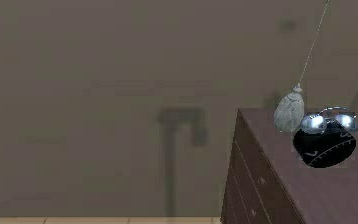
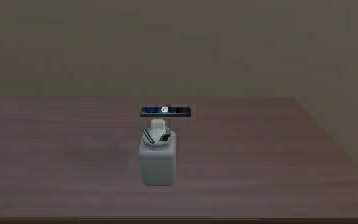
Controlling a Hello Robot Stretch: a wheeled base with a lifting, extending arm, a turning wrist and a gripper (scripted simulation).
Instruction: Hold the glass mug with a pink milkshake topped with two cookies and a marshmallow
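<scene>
Step in hand: judged a search, with little of the task done and the grasp not yet begun.
Mug: on the counter in the arm side view, near the middle.
Hand: no telling whether open, closed or gripping.
Forward view: plain wall point(image 1: 107, 80) ahead; chest of drawers point(image 1: 249, 175) at the right, bearing a black round thing point(image 1: 325, 142) with a shiny top and, just beside it, a pale grey bag-like thing point(image 1: 289, 110) with a thin line point(image 1: 309, 55) rising from it.
Arm side view: brown wooden counter point(image 2: 57, 150) running across, perhaps the top of that same chest, though not certain.
On the counter: pale milkshake mug topped with two cookies and a marshmallow, upright near the middle; dark flat bar point(image 2: 166, 110) behind it, perhaps a remote, too small to name.
Risk of mistaken target: mug squarely on the reaching side, easy to take for a white bottle; neither glass nor pink by its look.
Risk of a knock: reaching out here likely to meet the mug first and tip it, tall and narrow as it is.
Risk to the base: chest close on the forward view's right; a careless turn or drive that way liable to clip its corner.
Risk of wasted motion: looking elsewhere rather than staying at this counter.
</scene>
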